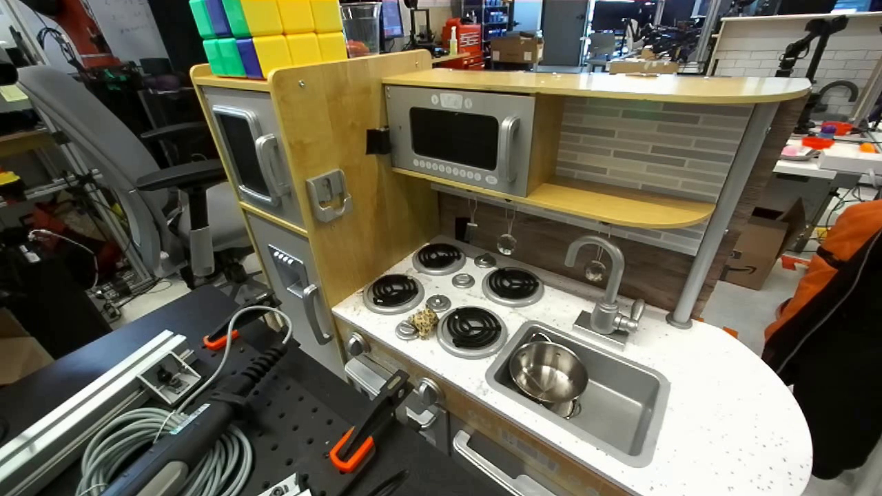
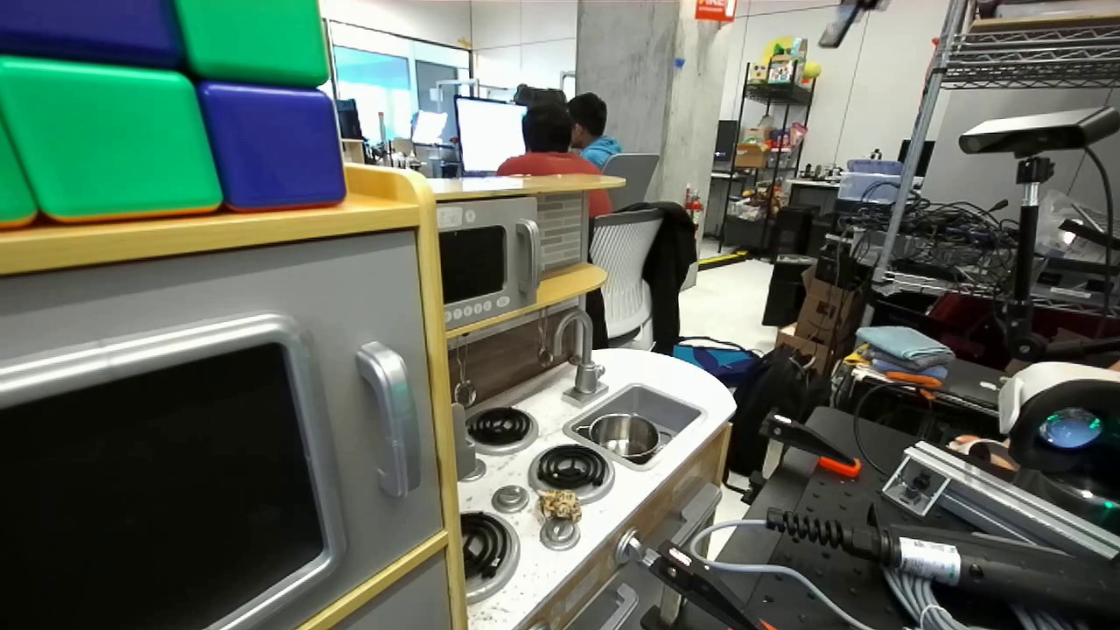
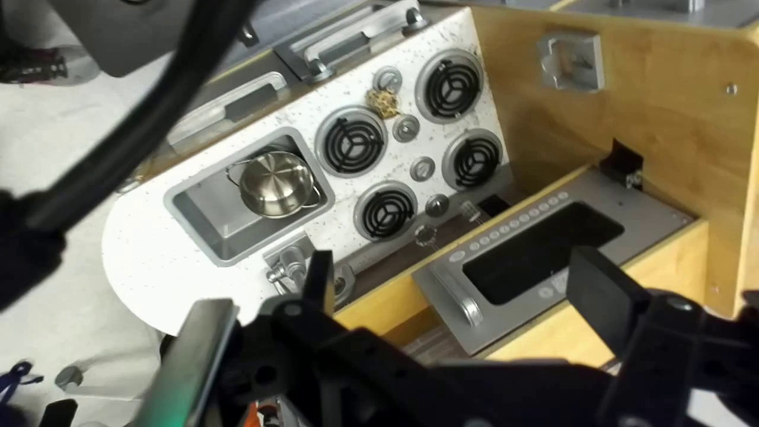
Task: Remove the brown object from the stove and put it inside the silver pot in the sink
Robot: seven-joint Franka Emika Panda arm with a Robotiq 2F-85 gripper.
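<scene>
The brown object is a small brown-and-black speckled piece (image 1: 424, 322), resting on the white stove top (image 1: 458, 296) beside the knobs and the front burner nearest the sink. It also shows in an exterior view (image 2: 560, 505) and the wrist view (image 3: 383, 102). The silver pot (image 1: 549, 372) sits upright in the grey sink (image 1: 620, 396), at the end nearest the stove; it also shows in an exterior view (image 2: 624, 436) and the wrist view (image 3: 277, 184). My gripper (image 3: 452, 260) is open with nothing between its fingers, high above the kitchen, apart from the object. Neither exterior view shows it.
The chrome tap (image 1: 610, 303) stands behind the sink. The microwave (image 1: 462, 134) and wooden shelf (image 1: 620, 200) overhang the back of the counter. A tall wooden cabinet side (image 1: 351, 138) borders the stove. A black table (image 1: 296, 413) with cables and clamps stands in front.
</scene>
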